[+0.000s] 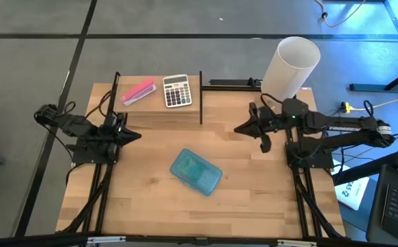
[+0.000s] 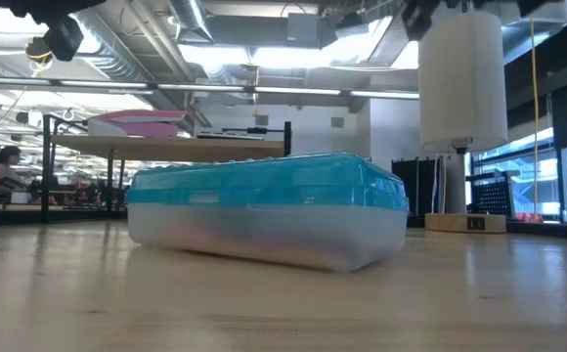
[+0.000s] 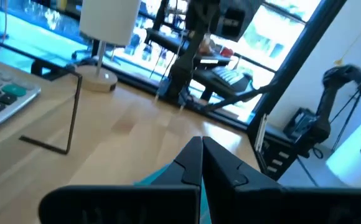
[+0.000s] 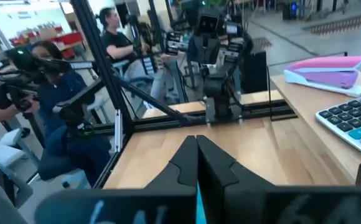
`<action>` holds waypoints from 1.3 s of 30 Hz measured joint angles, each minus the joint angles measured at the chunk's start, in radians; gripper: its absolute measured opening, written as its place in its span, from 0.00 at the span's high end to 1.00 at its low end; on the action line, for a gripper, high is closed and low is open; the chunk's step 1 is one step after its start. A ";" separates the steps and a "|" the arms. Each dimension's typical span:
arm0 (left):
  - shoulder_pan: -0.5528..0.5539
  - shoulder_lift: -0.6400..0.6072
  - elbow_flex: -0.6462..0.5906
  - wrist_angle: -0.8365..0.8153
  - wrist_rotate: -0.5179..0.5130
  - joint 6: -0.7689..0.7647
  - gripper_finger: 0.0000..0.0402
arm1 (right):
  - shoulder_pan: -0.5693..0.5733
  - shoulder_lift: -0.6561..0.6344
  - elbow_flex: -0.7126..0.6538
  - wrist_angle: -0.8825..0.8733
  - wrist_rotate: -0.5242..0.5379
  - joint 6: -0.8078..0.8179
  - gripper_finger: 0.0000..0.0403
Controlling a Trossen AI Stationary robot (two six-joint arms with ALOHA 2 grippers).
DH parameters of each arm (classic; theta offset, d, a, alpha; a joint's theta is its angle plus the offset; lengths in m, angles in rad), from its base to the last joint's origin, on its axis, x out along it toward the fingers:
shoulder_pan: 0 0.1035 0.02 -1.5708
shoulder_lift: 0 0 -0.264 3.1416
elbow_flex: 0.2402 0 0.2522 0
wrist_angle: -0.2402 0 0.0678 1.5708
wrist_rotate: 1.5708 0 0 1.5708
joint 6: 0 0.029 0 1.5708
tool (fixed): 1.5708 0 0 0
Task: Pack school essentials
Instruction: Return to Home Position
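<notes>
One blue supply box (image 1: 195, 172) lies with its lid up near the middle of the counter (image 1: 151, 213). It has a clear teal top over a frosted base, with the contents only a faint blur. Two arms hover apart from it. The left hand (image 1: 138, 135) is by the left edge and the right hand (image 1: 237, 129) by the right, each pointing inward, fingers pressed together, holding nothing. One calculator (image 1: 177, 90) and one pink stapler (image 1: 138, 91) sit at the far edge.
</notes>
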 joint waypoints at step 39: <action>0.001 -0.204 -0.348 0.375 -0.088 0.188 1.00 | -0.229 -0.868 -0.647 0.157 0.010 0.150 1.00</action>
